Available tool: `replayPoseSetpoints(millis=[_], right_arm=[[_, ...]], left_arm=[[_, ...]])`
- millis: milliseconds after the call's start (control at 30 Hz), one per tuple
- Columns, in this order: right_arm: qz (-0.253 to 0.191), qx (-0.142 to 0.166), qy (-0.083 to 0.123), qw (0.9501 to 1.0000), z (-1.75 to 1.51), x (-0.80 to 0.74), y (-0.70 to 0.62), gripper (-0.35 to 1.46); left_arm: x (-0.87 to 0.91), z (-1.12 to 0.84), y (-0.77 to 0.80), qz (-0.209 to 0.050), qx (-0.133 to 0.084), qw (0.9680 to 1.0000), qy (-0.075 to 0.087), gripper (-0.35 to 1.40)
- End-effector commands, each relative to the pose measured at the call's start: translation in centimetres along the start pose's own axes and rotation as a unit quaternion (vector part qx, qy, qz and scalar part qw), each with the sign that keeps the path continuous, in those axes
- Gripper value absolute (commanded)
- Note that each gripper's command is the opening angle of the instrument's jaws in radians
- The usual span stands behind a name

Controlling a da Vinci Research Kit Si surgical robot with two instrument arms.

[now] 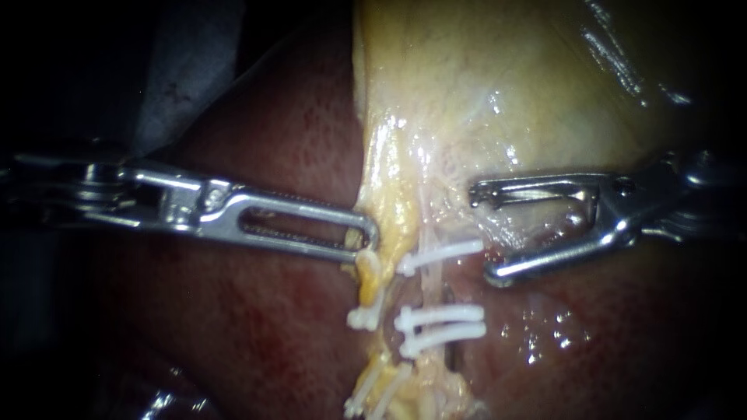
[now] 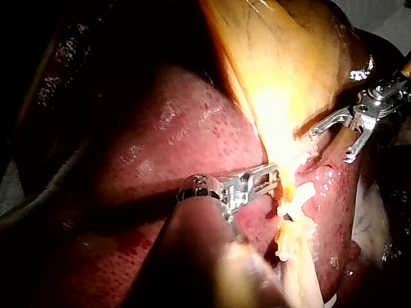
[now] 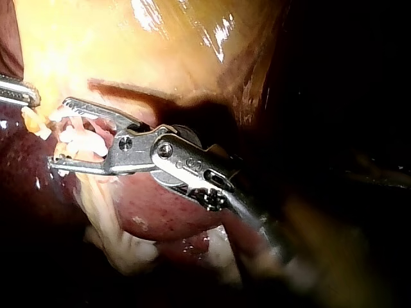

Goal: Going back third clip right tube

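Below the pale gallbladder (image 1: 506, 78), the thin right tube (image 1: 433, 281) carries three white clips: one higher (image 1: 440, 253) and two close together lower down (image 1: 440, 314) (image 1: 443, 336). My right instrument (image 1: 484, 233) comes in from the right with its jaws wide open and empty, the tips just right of the top clip (image 3: 82, 142). My left instrument (image 1: 364, 243) has slotted jaws shut on yellow tissue (image 1: 372, 268) at the left tube, which bears a clip (image 1: 362, 317). The left wrist view shows both my left instrument (image 2: 275, 181) and my right instrument (image 2: 331, 146).
Dark red liver (image 1: 257, 327) lies on both sides of the tubes and under both shafts. More white clips (image 1: 367, 398) sit lower on the yellow strands. My left instrument's tip (image 3: 19, 93) shows beside the right instrument's open jaws (image 3: 58, 133).
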Motion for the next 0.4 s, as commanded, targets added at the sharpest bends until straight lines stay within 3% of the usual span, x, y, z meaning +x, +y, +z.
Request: replayPoseSetpoints(millis=[33, 400], right_arm=[[0.000, 0.000, 0.000, 1.0000, 0.00, 0.00, 0.00, 0.60], [-0.003, 0.000, 0.000, 1.0000, -0.01, 0.00, 0.00, 0.60]], left_arm=[[0.00, 0.00, 0.00, 0.000, 0.000, 1.0000, 0.000, -0.35], [0.00, 0.00, 0.00, 0.000, 0.000, 1.0000, 0.000, -0.35]])
